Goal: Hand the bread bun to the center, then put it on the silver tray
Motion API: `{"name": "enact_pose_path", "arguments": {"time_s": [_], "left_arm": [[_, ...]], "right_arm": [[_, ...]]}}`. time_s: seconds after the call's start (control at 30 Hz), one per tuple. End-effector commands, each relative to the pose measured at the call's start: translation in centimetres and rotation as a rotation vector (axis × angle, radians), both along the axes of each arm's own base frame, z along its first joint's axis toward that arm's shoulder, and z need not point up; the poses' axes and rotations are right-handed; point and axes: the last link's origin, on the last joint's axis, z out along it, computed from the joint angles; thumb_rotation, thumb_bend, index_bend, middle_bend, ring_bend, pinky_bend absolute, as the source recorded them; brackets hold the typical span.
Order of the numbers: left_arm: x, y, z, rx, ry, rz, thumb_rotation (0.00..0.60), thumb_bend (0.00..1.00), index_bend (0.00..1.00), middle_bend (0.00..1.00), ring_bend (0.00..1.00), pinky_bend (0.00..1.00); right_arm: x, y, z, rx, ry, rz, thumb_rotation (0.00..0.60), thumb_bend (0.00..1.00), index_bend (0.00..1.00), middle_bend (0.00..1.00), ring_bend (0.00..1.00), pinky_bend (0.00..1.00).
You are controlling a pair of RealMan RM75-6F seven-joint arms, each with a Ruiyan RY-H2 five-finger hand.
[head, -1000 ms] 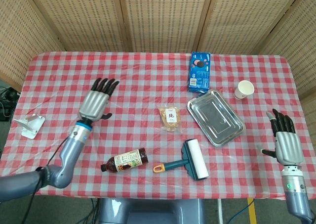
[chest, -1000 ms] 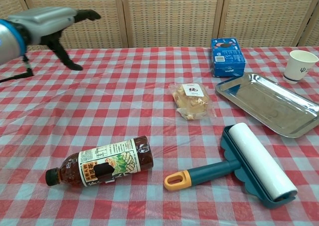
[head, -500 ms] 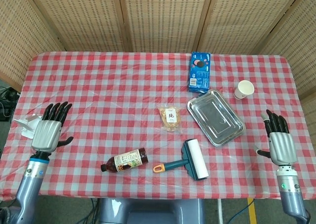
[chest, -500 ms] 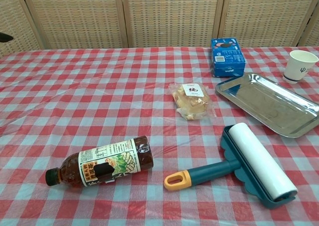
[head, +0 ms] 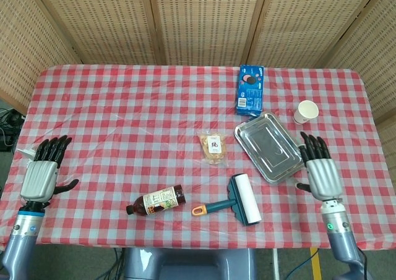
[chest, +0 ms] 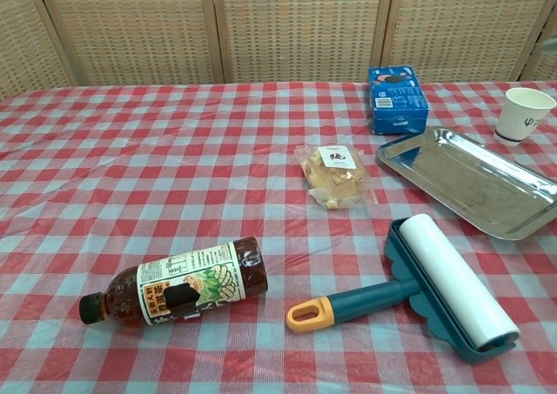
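The bread bun lies in a clear wrapper with a white label near the table's middle. Just right of it sits the silver tray, with nothing on it. My left hand hovers open at the table's left edge, fingers spread, far from the bun. My right hand is open too, fingers spread, just beyond the tray's right corner. Only a fingertip of my right hand shows in the chest view.
A brown drink bottle lies on its side near the front. A teal lint roller lies in front of the tray. A blue cookie box and a paper cup stand behind the tray. A small white object sits by the left hand.
My left hand has drawn back from the table's middle-left to its left edge and out of the chest view. My right hand has moved left and forward, toward the tray's right corner.
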Motion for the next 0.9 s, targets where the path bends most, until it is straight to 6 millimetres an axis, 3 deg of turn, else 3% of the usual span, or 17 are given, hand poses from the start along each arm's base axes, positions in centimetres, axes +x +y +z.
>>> {"name": "enact_pose_path", "arguments": {"time_s": [0.03, 0.3, 0.53, 0.9], "left_arm": [[-0.1, 0.0, 0.2, -0.006, -0.007, -0.001, 0.6, 0.16, 0.0, 0.0, 0.0, 0.0], [-0.1, 0.0, 0.4, -0.018, -0.018, -0.005, 0.6, 0.15, 0.0, 0.0, 0.0, 0.0], [-0.4, 0.2, 0.8, -0.022, -0.026, -0.003, 0.6, 0.14, 0.0, 0.0, 0.0, 0.0], [-0.1, -0.1, 1.4, -0.023, -0.061, -0.024, 0.6, 0.14, 0.0, 0.0, 0.0, 0.0]], "right_arm": [[6.2, -3.3, -1.6, 0.079, -0.008, 0.084, 0.6, 0.09, 0.06, 0.0, 0.0, 0.0], [12.5, -7.8, -4.9, 0.213, -0.029, 0.095, 0.6, 0.09, 0.06, 0.0, 0.0, 0.0], [17.4, -9.5, -8.4, 0.366, -0.131, 0.048, 0.6, 0.1, 0.06, 0.0, 0.0, 0.0], [20.0, -10.5, -13.2, 0.465, -0.068, 0.009, 0.6, 0.1, 0.07, 0.0, 0.0, 0.0]]}}
